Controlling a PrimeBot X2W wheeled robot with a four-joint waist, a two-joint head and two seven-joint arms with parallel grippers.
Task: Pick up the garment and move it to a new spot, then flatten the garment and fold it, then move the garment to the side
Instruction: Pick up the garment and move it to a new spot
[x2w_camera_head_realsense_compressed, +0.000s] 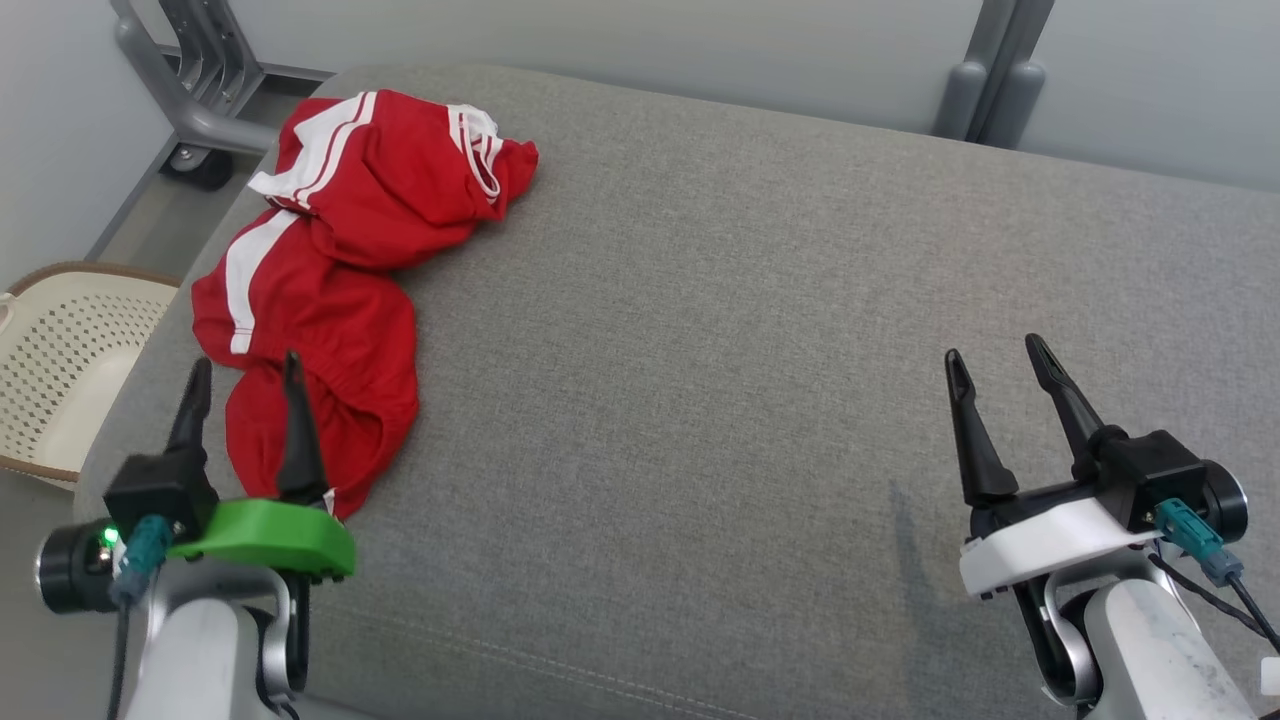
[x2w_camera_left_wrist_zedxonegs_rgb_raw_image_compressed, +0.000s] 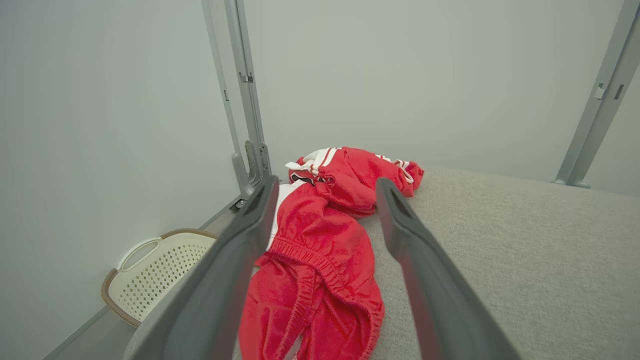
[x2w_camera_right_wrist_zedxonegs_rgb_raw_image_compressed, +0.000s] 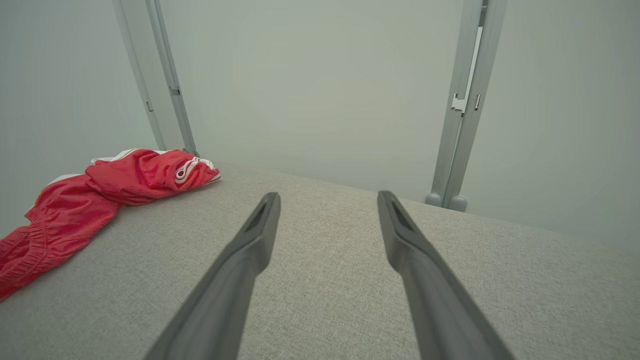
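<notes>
the left fingers stand apart, empty; the crumpled red cloth shorts with white stripes lie under and beyond their tips on the grey fabric bench. probably light and limp: pinch the elastic waistband. the right fingers, also apart, are far from it.

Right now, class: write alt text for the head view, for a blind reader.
A crumpled red garment with white stripes lies on the left of a grey cushion. The open left gripper is by its near end; the open right gripper stands apart.
</notes>
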